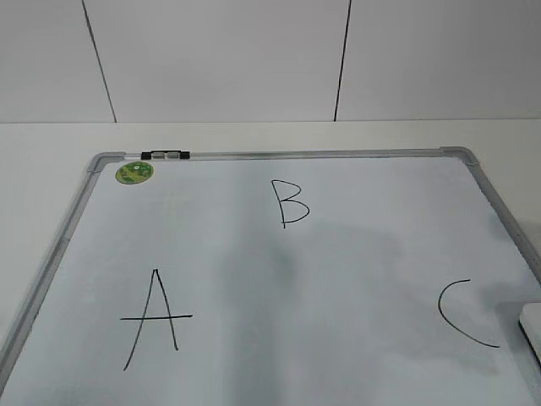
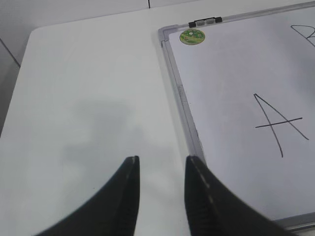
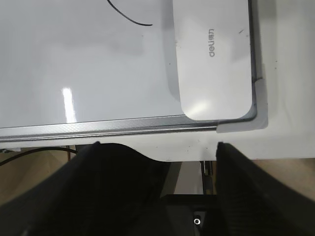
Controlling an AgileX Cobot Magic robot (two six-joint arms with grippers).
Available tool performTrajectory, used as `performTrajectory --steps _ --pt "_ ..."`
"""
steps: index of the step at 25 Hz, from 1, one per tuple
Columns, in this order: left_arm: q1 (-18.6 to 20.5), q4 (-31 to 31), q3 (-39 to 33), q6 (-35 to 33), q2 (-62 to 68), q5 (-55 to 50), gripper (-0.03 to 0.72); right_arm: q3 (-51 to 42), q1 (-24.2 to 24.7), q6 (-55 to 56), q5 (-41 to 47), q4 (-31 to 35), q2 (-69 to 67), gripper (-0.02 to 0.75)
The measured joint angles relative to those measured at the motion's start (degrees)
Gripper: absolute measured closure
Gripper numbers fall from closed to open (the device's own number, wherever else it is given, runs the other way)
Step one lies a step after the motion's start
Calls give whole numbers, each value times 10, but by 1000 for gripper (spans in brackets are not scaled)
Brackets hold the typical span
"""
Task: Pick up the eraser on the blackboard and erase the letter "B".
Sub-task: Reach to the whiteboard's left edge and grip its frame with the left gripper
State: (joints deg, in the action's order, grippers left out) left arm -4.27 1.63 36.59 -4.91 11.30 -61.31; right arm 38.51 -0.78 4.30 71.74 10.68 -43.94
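Observation:
The blackboard (image 1: 338, 279) is a white board in a grey frame, flat on the table. The thin black letter "B" (image 1: 289, 203) is near its far middle, with a larger "A" (image 1: 152, 320) at the near left and a "C" (image 1: 461, 313) at the right. The white eraser (image 3: 214, 59) lies in the board's near right corner; its edge shows in the exterior view (image 1: 531, 326). My right gripper (image 3: 157, 147) is open and empty, off the board's near edge, short of the eraser. My left gripper (image 2: 161, 162) is open and empty above the bare table, left of the board (image 2: 236, 98).
A round green sticker (image 1: 134, 172) and a small black-and-silver clip (image 1: 166, 156) sit at the board's far left corner. White table surrounds the board. The table's front edge and a cable below it show in the right wrist view (image 3: 39, 152).

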Motion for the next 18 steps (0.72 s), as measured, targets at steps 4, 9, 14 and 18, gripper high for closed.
performTrajectory --steps 4,9,14,18 --pt "0 22 43 0 105 -13 452 10 0 0 -2 0 -33 155" --pt "0 52 88 1 255 -34 452 22 0 0 -3 0 -40 155" --pt "0 67 124 1 399 -43 451 22 0 0 -3 0 -40 155" --pt "0 87 173 2 518 -50 451 22 0 0 -3 0 -40 155"
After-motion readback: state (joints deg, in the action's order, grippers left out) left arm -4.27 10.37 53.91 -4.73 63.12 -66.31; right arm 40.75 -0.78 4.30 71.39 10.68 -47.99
